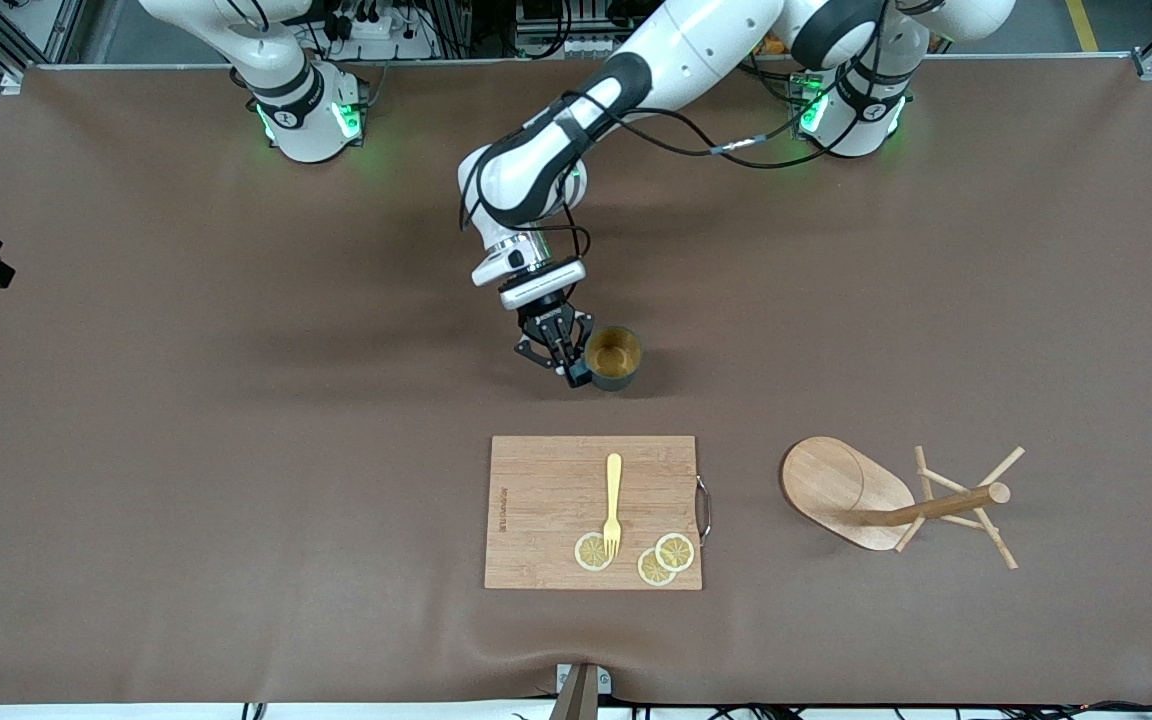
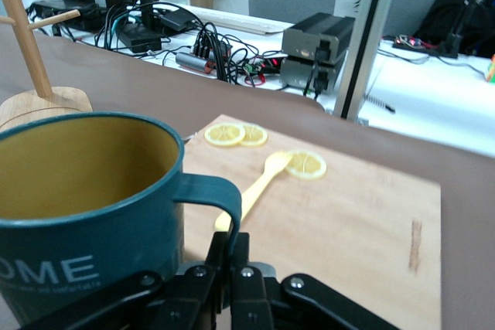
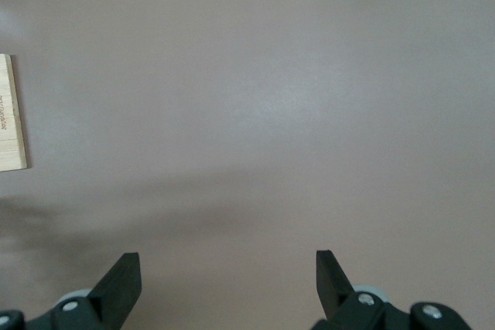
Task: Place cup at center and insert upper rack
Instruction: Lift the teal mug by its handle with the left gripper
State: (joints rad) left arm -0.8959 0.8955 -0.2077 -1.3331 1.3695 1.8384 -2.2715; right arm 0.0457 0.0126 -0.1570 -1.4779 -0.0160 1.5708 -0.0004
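Note:
The dark teal cup [image 1: 614, 357] is upright near the middle of the table, farther from the front camera than the cutting board. In the left wrist view the cup [image 2: 85, 206] shows its yellowish inside and white lettering. My left gripper [image 1: 568, 368] is beside the cup, and in its own view it [image 2: 232, 241] is shut on the loop handle [image 2: 224, 195]. The upper rack [image 1: 886, 495] stands upright toward the left arm's end, pegs pointing away from its oval base [image 1: 836, 485]. My right gripper [image 3: 228, 268] hangs open over bare table, holding nothing.
A rectangular wooden cutting board [image 1: 593, 512] lies nearer the front camera than the cup. It carries a yellow fork [image 1: 613, 500] and three lemon slices [image 1: 593, 551]. The right wrist view catches the board's edge [image 3: 9, 113].

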